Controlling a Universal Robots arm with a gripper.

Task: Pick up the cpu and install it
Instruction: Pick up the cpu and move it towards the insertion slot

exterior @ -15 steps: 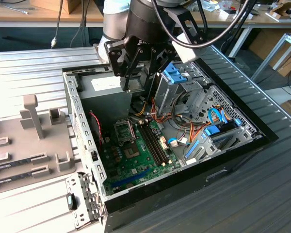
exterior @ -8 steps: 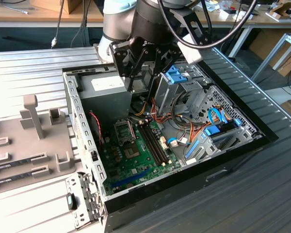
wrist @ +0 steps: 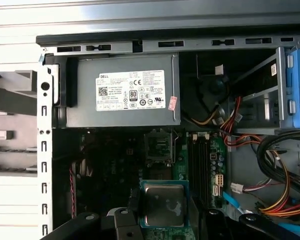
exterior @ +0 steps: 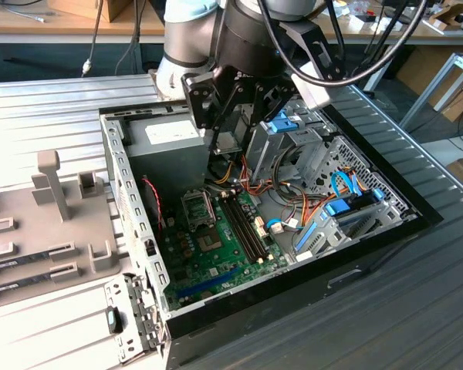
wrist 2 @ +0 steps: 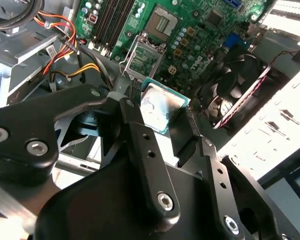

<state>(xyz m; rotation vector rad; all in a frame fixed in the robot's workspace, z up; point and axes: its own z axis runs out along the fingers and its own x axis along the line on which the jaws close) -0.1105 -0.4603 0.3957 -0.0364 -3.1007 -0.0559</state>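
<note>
Arm is over the open computer case (exterior: 355, 270), which lies on its side on the ribbed metal table (exterior: 417, 308); the gripper (exterior: 230, 146) hangs above the case opening, just in front of the grey power supply (exterior: 166, 142).

Jaws are closed on the cpu (wrist 2: 162, 107); in the second wrist view one black finger (wrist 2: 132, 102) presses one edge and the other sits on the opposite edge; silver top faces the camera, with the thin green rim showing around it.

In the first wrist view the cpu (wrist: 163, 205) sits between the fingertips of the gripper (wrist: 163, 209), held clear above the green motherboard (wrist: 180, 165) and not seated; the socket (wrist: 159, 147) lies between the cpu and the power supply (wrist: 122, 90), its frame bare.

In the exterior view the socket (exterior: 197, 206) is below the gripper, beside the long memory slots (exterior: 243, 223).

Case fan (wrist 2: 235, 85) with a red-and-black lead sits off to one side of the held chip.

Grey fixture tray (exterior: 46, 208) lies on the table at the exterior view's left, well apart from the gripper.
</note>
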